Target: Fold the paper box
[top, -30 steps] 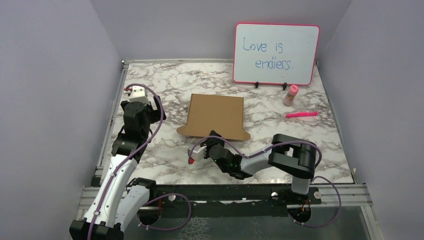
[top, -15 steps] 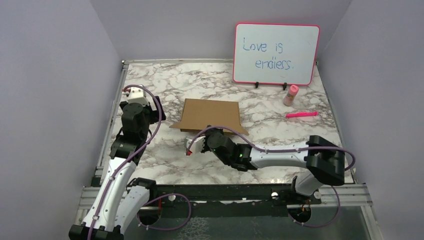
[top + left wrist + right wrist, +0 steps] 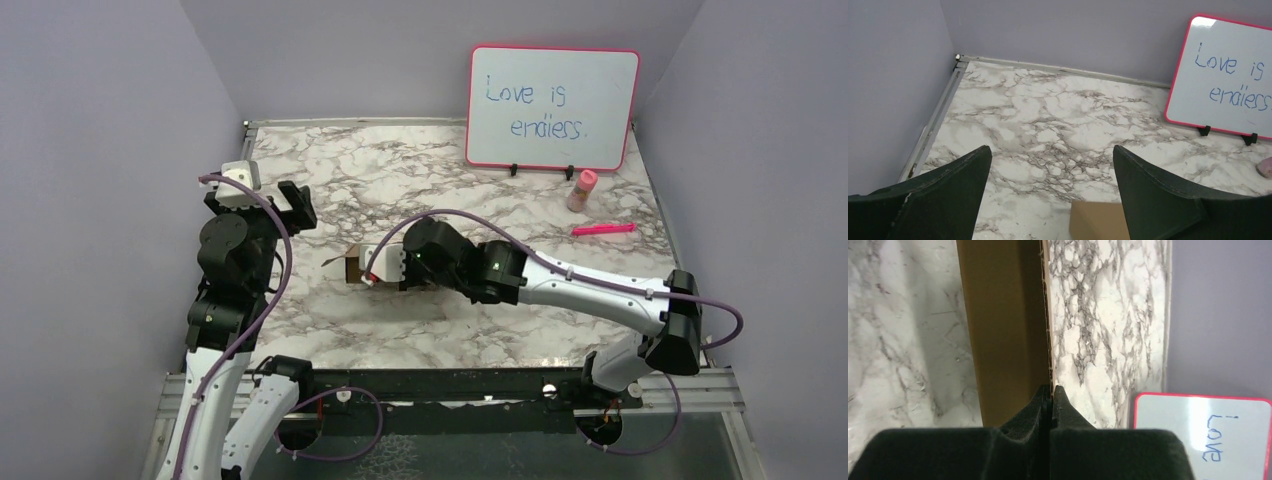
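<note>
Two arms stand over the marbled tabletop (image 3: 420,330) in the overhead view. The right arm stretches from its base across to left of centre, where the right claw (image 3: 364,272) holds the paper box (image 3: 351,267). Only a small brown piece of the box shows beside the claw, the rest being hidden under the wrist. The left claw (image 3: 296,204) hangs raised near the left edge, apart from the box and touching nothing. A whiteboard (image 3: 552,95) stands at the back right, with a pink bottle (image 3: 582,190) and a pink marker (image 3: 603,229) on the tabletop in front of it. From the left wrist, the left claw (image 3: 1050,165) is spread wide with bare marble between its dark fingers (image 3: 948,200), and a corner of the paper box (image 3: 1098,221) shows at the bottom edge. From the right wrist, the right claw (image 3: 1051,390) is pressed together on the thin corrugated edge of the paper box (image 3: 1003,330), pinching it; the brown panel runs away from the fingertips with marble on either side, and the whiteboard (image 3: 1198,435) shows at the lower right
</note>
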`<state>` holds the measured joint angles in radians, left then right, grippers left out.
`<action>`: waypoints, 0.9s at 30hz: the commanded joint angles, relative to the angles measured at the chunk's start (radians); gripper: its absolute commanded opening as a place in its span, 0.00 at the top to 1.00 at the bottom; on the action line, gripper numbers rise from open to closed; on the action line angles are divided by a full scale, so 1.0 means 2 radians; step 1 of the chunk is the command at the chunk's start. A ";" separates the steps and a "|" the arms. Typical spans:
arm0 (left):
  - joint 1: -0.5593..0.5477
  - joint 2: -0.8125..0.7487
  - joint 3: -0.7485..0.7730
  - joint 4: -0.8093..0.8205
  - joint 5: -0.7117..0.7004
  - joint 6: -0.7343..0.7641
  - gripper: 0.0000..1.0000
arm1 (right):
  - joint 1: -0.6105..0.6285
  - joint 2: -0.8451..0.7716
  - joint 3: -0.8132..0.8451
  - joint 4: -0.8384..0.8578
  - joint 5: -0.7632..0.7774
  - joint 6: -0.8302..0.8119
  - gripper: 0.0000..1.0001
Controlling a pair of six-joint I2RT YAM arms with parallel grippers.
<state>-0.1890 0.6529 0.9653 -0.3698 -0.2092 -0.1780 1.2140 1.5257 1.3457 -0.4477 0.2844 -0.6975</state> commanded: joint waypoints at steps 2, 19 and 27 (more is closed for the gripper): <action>0.003 -0.011 0.021 -0.036 0.024 0.010 0.09 | -0.037 0.004 0.087 -0.149 -0.117 0.033 0.99; -0.001 -0.009 -0.007 -0.061 0.100 0.016 0.10 | -0.153 0.097 0.168 -0.179 -0.262 0.014 0.98; -0.001 0.006 -0.022 -0.061 0.136 0.044 0.10 | -0.155 0.109 0.197 -0.171 -0.247 0.010 0.72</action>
<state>-0.1902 0.6533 0.9337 -0.4843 -0.0078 -0.1421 0.9012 1.7302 1.7023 -0.7612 -0.1978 -0.6815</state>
